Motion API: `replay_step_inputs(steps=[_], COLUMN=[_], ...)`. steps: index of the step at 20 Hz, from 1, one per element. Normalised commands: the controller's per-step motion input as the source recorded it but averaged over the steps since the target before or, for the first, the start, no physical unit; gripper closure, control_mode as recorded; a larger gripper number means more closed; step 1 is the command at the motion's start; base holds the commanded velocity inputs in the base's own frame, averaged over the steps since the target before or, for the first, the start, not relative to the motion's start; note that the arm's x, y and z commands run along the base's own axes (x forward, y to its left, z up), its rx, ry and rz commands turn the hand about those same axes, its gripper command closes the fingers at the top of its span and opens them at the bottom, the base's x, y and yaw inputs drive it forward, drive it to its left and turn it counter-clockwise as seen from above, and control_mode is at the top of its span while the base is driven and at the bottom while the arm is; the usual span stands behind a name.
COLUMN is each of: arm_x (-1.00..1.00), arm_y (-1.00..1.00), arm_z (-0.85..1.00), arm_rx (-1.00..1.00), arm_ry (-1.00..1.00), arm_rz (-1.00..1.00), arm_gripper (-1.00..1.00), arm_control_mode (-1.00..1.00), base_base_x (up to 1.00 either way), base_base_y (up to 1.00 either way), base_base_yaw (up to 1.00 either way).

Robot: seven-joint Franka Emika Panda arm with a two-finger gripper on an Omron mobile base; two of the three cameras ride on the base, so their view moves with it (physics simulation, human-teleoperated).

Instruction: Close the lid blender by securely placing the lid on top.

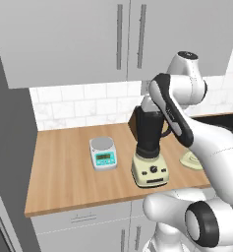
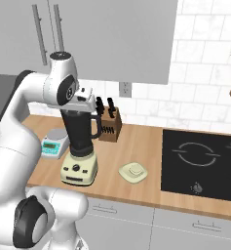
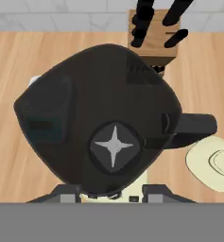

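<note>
**Jar open, lid waiting on the desk**

Looking straight down from the hand, I see into the blender [image 3: 104, 137], its blade star at the bottom, so the jar is uncovered. My pincer [image 2: 85, 100] hangs just above the mouth; whether it is apart or together I cannot tell, but it carries nothing I can see. Beside the base, toward the cooktop [image 2: 204, 163], the lid [image 2: 133, 172] lies flat on the desk [image 1: 64, 177], knob up, free to grasp. Farther back stands the knife block [image 2: 110, 126].
</note>
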Motion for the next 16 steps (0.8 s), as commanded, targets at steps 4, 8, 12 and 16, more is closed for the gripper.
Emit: replay_step_inputs(steps=[4, 8, 12, 16], arm_x=[-0.02, -0.88, -0.52, -0.19], arm_y=[0.03, -0.85, -1.00, -1.00], arm_z=[-0.11, -0.54, -0.36, -0.32], arm_rx=[-0.04, 0.05, 0.07, 0.10], arm_ry=[-0.09, -0.17, -0.02, 0.04], arm_rz=[-0.05, -0.14, -0.04, -0.09], arm_gripper=[-1.00, -1.00, -1.00, -1.00], arm_control_mode=[-1.00, -1.00, -1.00, -1.00], base_base_x=[0.00, 0.00, 0.00, 0.00], base_base_y=[0.00, 0.00, 0.00, 0.00], base_base_yaw=[0.00, 0.00, 0.00, 0.00])
